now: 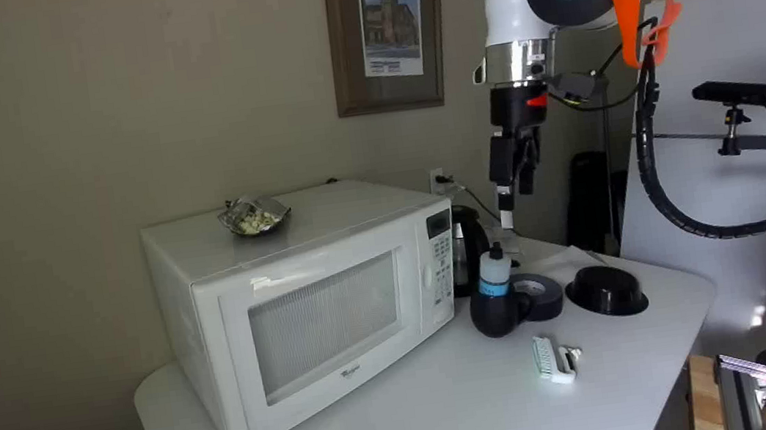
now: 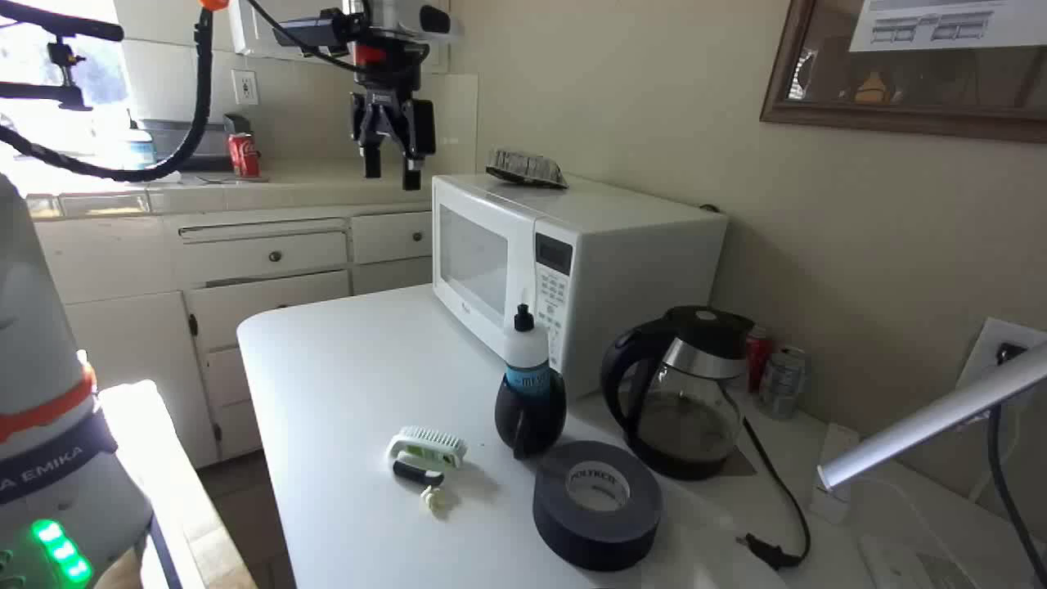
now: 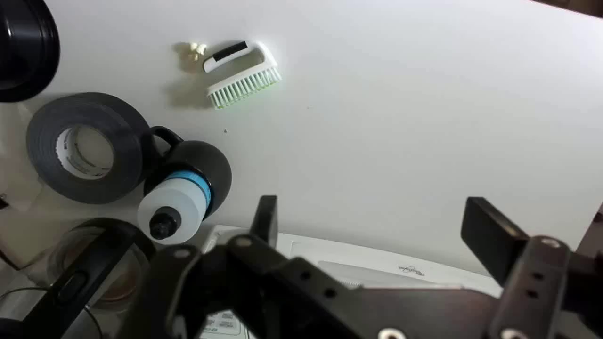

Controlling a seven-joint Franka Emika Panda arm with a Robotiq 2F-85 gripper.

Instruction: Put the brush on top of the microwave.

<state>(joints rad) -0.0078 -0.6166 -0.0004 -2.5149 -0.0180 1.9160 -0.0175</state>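
The small white brush with pale green bristles lies on the white table, showing in both exterior views (image 1: 544, 359) (image 2: 429, 444) and in the wrist view (image 3: 244, 87). A black strip is on its handle. The white microwave stands on the table against the wall in both exterior views (image 1: 327, 326) (image 2: 638, 254); part of its front shows low in the wrist view (image 3: 362, 252). My gripper (image 1: 515, 199) (image 2: 392, 173) (image 3: 371, 209) is open and empty, pointing down, high above the table and apart from the brush and microwave.
An open silver bag (image 1: 254, 216) sits on the microwave's top. A bottle (image 2: 526, 360) in a black mug (image 2: 532, 417), a tape roll (image 2: 605, 532), a kettle (image 2: 687, 417) and a black bowl (image 1: 607, 289) stand near the brush. A pale scrap (image 3: 198, 49) lies beside the brush.
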